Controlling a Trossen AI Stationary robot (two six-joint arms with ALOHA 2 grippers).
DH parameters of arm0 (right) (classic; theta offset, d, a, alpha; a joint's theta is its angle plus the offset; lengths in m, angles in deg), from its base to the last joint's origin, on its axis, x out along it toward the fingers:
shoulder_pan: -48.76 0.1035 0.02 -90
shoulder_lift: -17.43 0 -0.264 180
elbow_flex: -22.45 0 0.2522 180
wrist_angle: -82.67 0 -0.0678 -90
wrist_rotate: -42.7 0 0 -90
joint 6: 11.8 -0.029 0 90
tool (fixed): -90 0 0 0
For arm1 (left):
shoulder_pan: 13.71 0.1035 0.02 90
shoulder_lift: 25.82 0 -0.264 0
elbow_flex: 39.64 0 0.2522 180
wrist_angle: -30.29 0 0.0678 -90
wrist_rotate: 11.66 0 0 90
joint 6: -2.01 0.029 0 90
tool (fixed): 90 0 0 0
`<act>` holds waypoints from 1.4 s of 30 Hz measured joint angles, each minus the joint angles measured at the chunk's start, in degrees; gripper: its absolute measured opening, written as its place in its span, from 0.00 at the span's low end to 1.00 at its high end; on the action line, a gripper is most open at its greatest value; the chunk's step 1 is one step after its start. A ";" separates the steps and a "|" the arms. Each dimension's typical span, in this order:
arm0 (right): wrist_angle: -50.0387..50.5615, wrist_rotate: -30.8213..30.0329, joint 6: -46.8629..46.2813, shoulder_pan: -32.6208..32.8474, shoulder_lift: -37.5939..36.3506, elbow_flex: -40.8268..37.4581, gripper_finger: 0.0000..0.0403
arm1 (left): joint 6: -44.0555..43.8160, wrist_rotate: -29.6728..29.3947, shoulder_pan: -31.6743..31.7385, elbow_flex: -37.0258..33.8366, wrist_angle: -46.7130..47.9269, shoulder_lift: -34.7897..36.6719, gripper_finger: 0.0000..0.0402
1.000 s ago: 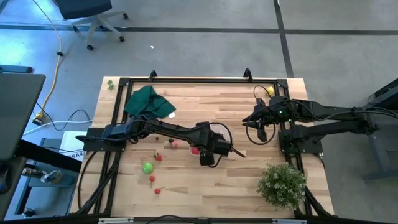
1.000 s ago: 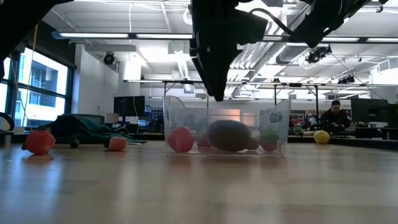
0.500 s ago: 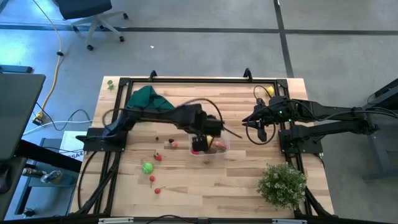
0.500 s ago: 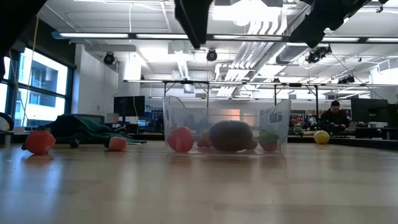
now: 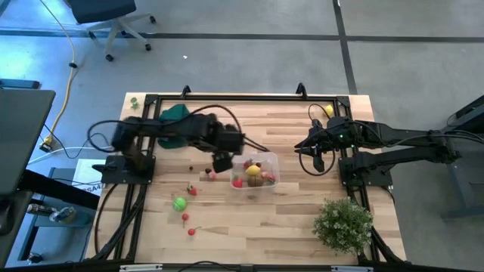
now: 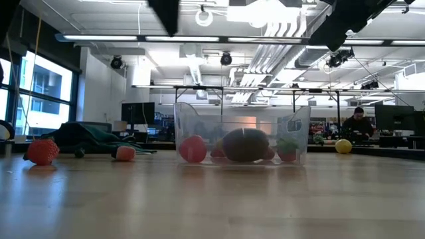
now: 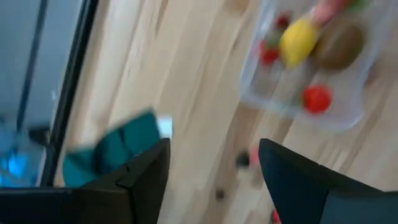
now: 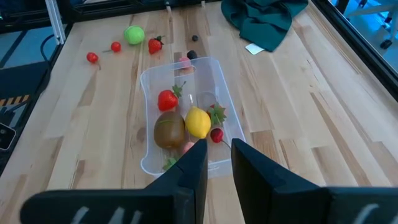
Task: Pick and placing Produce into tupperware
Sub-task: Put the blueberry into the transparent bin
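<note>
The clear tupperware [image 5: 266,160] stands mid-table on its base. It holds a yellow lemon [image 8: 198,121], a brown kiwi [image 8: 168,129] and red pieces. Loose produce lies on the table to its left: a green ball [image 5: 179,202], a strawberry [image 5: 193,190] and small red pieces [image 5: 185,217]. My left gripper [image 5: 221,160] hangs open and empty above the table, just left of the tub; the left wrist view shows its gap [image 7: 214,168] over wood with small dark and pink pieces on it. My right gripper [image 5: 313,153] waits right of the tub, with a narrow empty gap [image 8: 217,158].
A dark green cloth [image 5: 172,115] lies at the far left, partly under my left arm. A bushy plant [image 5: 344,223] stands at the near right corner. A yellow piece [image 5: 328,110] lies at the far right. A black frame [image 5: 227,97] rims the table.
My left gripper has risen from just over the tub and drawn back toward the table's left and far side, leaving the top of the low view. The tub, hidden under the arm before, now shows in the high view with its contents still.
</note>
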 joint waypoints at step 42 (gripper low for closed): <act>0.00 -0.01 0.00 0.00 0.00 0.00 0.15 | 3.87 5.03 -2.42 -84.38 -54.60 47.81 0.57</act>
